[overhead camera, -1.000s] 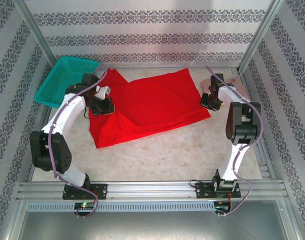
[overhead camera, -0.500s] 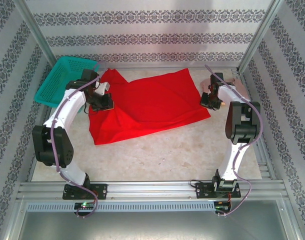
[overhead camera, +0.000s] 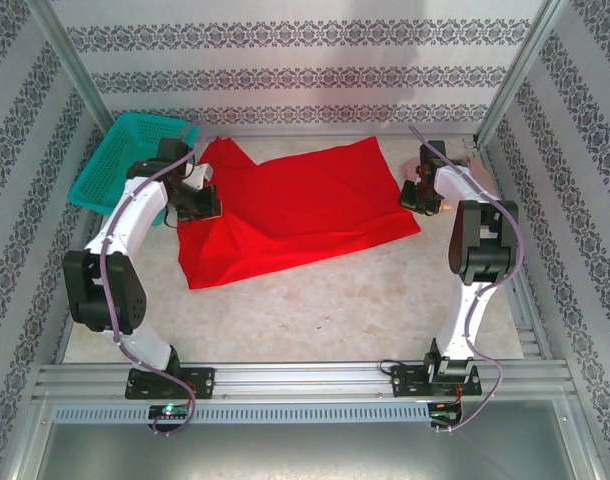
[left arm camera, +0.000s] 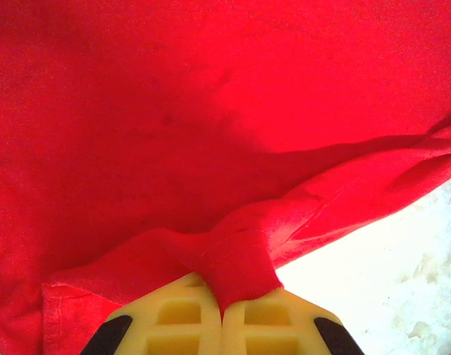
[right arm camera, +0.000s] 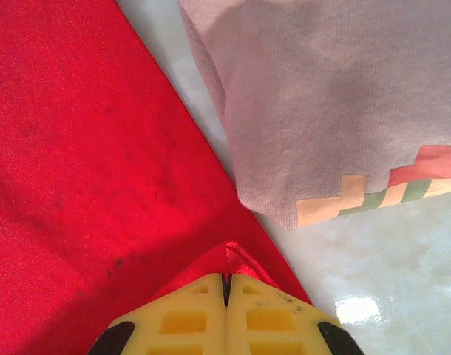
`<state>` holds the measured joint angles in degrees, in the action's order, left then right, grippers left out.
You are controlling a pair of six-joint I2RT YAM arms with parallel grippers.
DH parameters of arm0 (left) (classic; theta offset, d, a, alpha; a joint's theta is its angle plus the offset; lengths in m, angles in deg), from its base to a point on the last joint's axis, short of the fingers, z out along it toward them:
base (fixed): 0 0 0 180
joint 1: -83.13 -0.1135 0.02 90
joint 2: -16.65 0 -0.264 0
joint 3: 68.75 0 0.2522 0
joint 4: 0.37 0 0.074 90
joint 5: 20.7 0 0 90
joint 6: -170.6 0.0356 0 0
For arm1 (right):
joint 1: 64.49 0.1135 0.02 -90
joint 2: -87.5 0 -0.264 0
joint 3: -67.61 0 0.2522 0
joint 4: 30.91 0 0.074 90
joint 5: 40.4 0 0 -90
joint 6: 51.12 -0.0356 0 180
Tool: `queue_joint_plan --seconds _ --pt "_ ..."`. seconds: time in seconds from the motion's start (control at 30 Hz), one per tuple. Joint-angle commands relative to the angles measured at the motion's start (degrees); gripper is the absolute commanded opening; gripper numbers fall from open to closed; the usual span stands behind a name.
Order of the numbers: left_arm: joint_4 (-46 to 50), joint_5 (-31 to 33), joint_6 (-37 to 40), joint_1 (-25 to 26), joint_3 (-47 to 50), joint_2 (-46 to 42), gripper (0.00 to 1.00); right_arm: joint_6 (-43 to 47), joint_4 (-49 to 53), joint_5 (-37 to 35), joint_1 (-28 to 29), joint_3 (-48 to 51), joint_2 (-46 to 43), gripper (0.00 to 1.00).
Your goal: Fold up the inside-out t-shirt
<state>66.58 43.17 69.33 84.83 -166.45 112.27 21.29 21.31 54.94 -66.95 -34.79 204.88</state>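
Two closed pinches are your start: your left gripper (left arm camera: 224,296) is clamped on a bunched tuck of the bright red soft cloth t-shirt (overhead camera: 295,205), your right gripper (right arm camera: 227,285) on a small fold by its right edge. Raise both ends evenly, draw the cloth taut, and steer the right side clear of the pale pink knit shirt (right arm camera: 321,96) just beside it. The red shirt lies spread on the pale stone-look table (overhead camera: 335,300) between the two grippers, its left edge near the teal plastic basket (overhead camera: 125,160).
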Motion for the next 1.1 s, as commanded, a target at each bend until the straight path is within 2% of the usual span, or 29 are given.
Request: queue_joint_plan --seconds 0.0,1.07 --pt "1.3 1.2 1.1 -1.2 -2.0 0.8 0.00 0.8 1.3 -1.0 0.7 -2.3 1.5 0.02" --pt "0.9 1.1 0.4 -4.2 -4.1 4.6 0.00 1.1 3.8 -2.4 1.8 -9.0 6.2 0.02"
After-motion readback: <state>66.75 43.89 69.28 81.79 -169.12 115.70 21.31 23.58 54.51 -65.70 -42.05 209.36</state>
